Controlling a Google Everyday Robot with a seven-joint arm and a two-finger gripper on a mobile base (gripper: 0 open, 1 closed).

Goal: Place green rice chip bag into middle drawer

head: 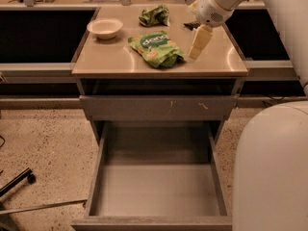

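The green rice chip bag, bright green with white lettering, lies flat on the tan counter top near its middle. My gripper hangs from the white arm just to the right of the bag, low over the counter and apart from the bag, holding nothing. The middle drawer is pulled out wide open below, grey with a bare flat floor.
A white bowl sits at the counter's left. A balled-up green bag and a small black wrapper lie at the back. A shut drawer front with white scratches is above the open drawer. My white body fills the lower right.
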